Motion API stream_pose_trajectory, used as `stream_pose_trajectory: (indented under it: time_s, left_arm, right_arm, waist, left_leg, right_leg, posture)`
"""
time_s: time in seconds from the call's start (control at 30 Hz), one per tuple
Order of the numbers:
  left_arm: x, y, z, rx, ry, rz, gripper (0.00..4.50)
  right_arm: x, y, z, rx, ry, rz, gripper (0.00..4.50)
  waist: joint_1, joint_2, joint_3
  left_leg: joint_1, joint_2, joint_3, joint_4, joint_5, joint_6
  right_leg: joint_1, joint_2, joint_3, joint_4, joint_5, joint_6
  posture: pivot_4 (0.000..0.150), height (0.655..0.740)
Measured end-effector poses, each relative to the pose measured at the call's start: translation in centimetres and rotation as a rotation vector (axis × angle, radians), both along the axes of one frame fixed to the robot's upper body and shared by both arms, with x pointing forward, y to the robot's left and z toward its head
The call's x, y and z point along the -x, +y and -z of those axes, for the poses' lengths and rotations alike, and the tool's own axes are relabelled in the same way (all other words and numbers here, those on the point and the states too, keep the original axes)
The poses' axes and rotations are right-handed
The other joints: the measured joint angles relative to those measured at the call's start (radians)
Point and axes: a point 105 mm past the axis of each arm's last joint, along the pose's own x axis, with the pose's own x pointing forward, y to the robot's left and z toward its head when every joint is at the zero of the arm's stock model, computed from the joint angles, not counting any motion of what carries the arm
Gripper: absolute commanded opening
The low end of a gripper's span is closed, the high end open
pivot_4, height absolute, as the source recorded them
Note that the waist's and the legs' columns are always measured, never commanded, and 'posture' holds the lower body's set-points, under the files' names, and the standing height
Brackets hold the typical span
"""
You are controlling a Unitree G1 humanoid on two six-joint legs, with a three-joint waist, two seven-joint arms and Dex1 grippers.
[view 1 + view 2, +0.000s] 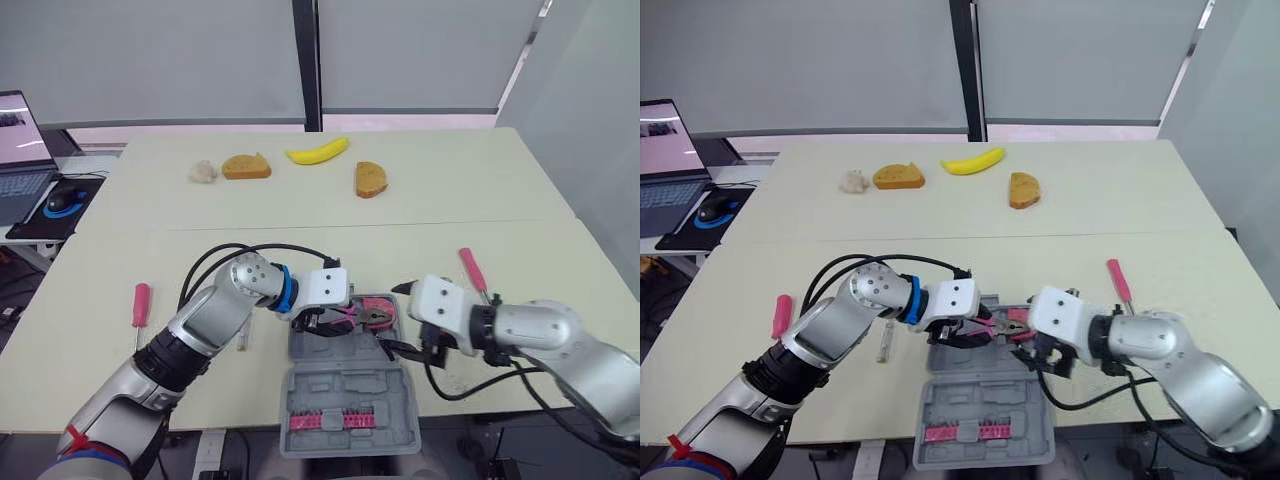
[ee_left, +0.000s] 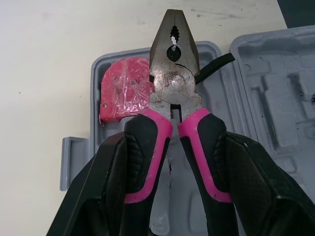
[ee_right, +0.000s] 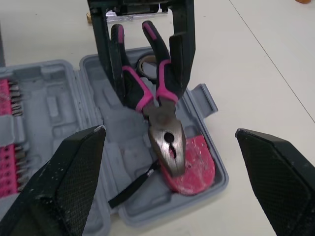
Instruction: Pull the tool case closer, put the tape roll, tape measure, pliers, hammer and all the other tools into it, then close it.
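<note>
The grey tool case (image 1: 350, 385) lies open at the table's front edge, with a row of pink bits (image 1: 330, 420) in its near half. My left gripper (image 1: 322, 320) is shut on the black-and-pink handles of the pliers (image 2: 174, 73) and holds them just above the case's far half. Under the pliers' nose a pink tape measure (image 2: 123, 88) sits in the case, and the dark tape roll (image 3: 147, 63) lies behind the handles. My right gripper (image 1: 400, 318) stands open at the case's right side, fingers wide apart, holding nothing.
One pink screwdriver (image 1: 141, 305) lies at the left and another (image 1: 472, 270) at the right. A small pale tool (image 1: 243, 340) rests beside my left arm. A banana (image 1: 318, 151), two bread pieces (image 1: 246, 166) (image 1: 370, 179) and a pale lump (image 1: 203, 172) sit at the back. A laptop (image 1: 20, 150) stands far left.
</note>
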Motion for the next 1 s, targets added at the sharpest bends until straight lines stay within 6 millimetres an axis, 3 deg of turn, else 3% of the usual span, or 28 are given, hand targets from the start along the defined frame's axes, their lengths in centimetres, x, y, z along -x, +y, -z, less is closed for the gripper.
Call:
stream_pose_trajectory:
  time_s: [0.17, 0.53, 0.77, 0.93, 1.0]
  left_arm:
    - [0.2, 0.3, 0.1, -0.016, 0.020, 0.011, 2.46]
    - [0.3, 0.4, 0.2, -0.024, 0.030, 0.005, 2.46]
    - [0.5, 0.5, 0.2, -0.028, 0.027, 0.007, 2.46]
    - [0.5, 0.5, 0.2, -0.027, 0.027, 0.006, 2.46]
    - [0.5, 0.5, 0.2, -0.028, 0.027, 0.006, 2.46]
  right_arm:
    - [-1.1, 0.7, 1.7, 0.056, 0.057, -0.011, 4.50]
    - [-1.4, 2.3, 2.5, 0.100, 0.082, -0.107, 4.50]
    - [-1.7, 2.2, 3.1, 0.125, 0.080, -0.116, 2.40]
    - [-1.9, 2.2, 3.2, 0.131, 0.071, -0.131, 1.34]
    - [-2.0, 2.2, 3.2, 0.132, 0.068, -0.132, 1.25]
  waist:
    - [0.000, 0.000, 0.000]
    - [-0.001, 0.000, 0.000]
    - [0.000, 0.000, 0.000]
    - [-0.001, 0.000, 0.000]
    - [-0.001, 0.000, 0.000]
  left_leg:
    - [0.000, 0.000, 0.000, 0.000, 0.000, 0.000]
    - [0.000, 0.000, 0.000, 0.001, 0.000, 0.000]
    - [0.000, 0.000, 0.000, 0.001, 0.000, 0.000]
    - [0.000, 0.000, 0.000, 0.001, 0.000, 0.000]
    - [0.000, 0.000, 0.000, 0.001, 0.000, 0.000]
  right_leg:
    - [0.000, 0.000, 0.000, 0.000, 0.000, 0.000]
    - [-0.001, 0.000, 0.000, 0.001, 0.000, 0.000]
    - [-0.001, 0.000, 0.000, 0.001, 0.000, 0.000]
    - [-0.001, 0.000, 0.000, 0.001, 0.000, 0.000]
    - [-0.001, 0.000, 0.000, 0.001, 0.000, 0.000]
  posture:
    - [0.150, 0.7361]
    - [0.150, 0.7361]
    - [0.150, 0.7361]
    - [0.150, 0.7361]
    - [0.150, 0.7361]
